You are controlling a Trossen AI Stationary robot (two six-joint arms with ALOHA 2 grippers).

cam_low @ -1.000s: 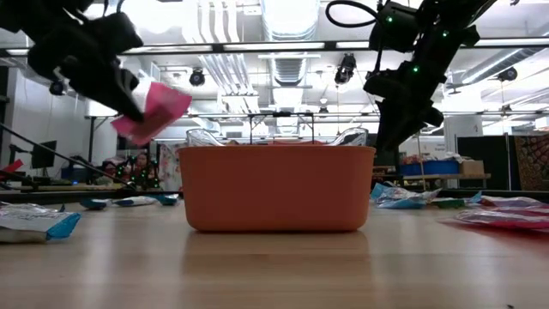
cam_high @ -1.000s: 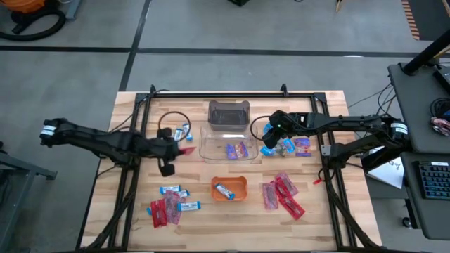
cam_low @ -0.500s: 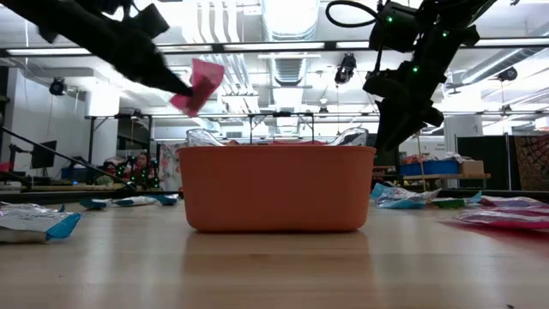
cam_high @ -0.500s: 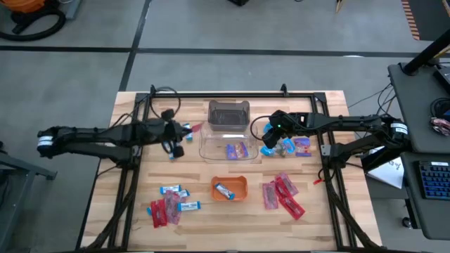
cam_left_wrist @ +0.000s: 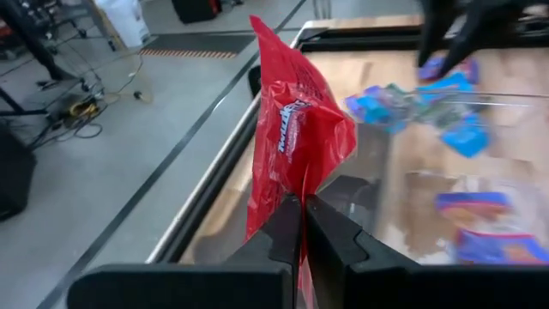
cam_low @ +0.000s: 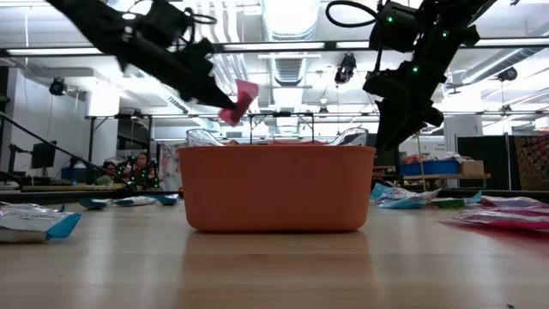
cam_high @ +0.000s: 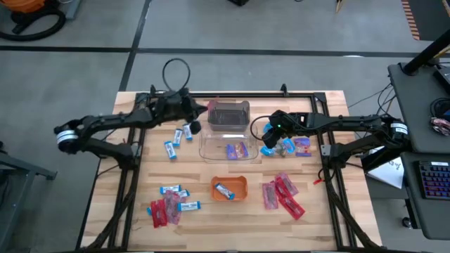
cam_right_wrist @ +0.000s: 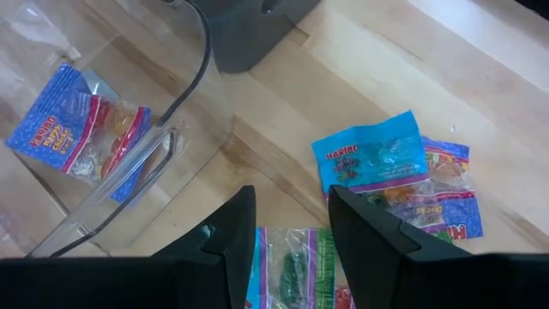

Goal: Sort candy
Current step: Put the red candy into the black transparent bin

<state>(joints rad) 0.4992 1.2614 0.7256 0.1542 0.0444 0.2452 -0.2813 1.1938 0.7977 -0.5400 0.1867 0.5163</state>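
My left gripper (cam_high: pixel 199 112) is shut on a red candy packet (cam_left_wrist: pixel 296 146) and hovers by the left rim of the dark smoky bin (cam_high: pixel 228 114); in the low view the packet (cam_low: pixel 238 100) hangs in the air above the orange tray (cam_low: pixel 276 189). My right gripper (cam_high: pixel 270 143) is open, low over a heap of blue and purple crinkly candies (cam_high: pixel 292 145) right of the clear bin (cam_high: pixel 211 146). Its fingers straddle a blue-and-green packet (cam_right_wrist: pixel 287 266). My left gripper pinches the red packet by its lower edge (cam_left_wrist: pixel 297 196) between the two shut fingers (cam_left_wrist: pixel 330 236). The packet is lifted clear of the table and stands out beyond the fingertips, crumpled, above the edge of the dark bin. My right gripper: whether it touches the packet between its fingers cannot be told.
The clear bin holds purple-and-blue candies (cam_high: pixel 237 150). The orange tray (cam_high: pixel 242 190) holds one blue-and-white bar. Red packets lie near right (cam_high: pixel 281 194); red packets and blue-white bars lie near left (cam_high: pixel 169 205); more bars (cam_high: pixel 178 139) lie left of the clear bin.
My left gripper has carried the red packet from the table's left middle toward the far edge and rightward, up to the dark bin's left rim, staying shut on it. The packet has stayed lifted clear all the way.
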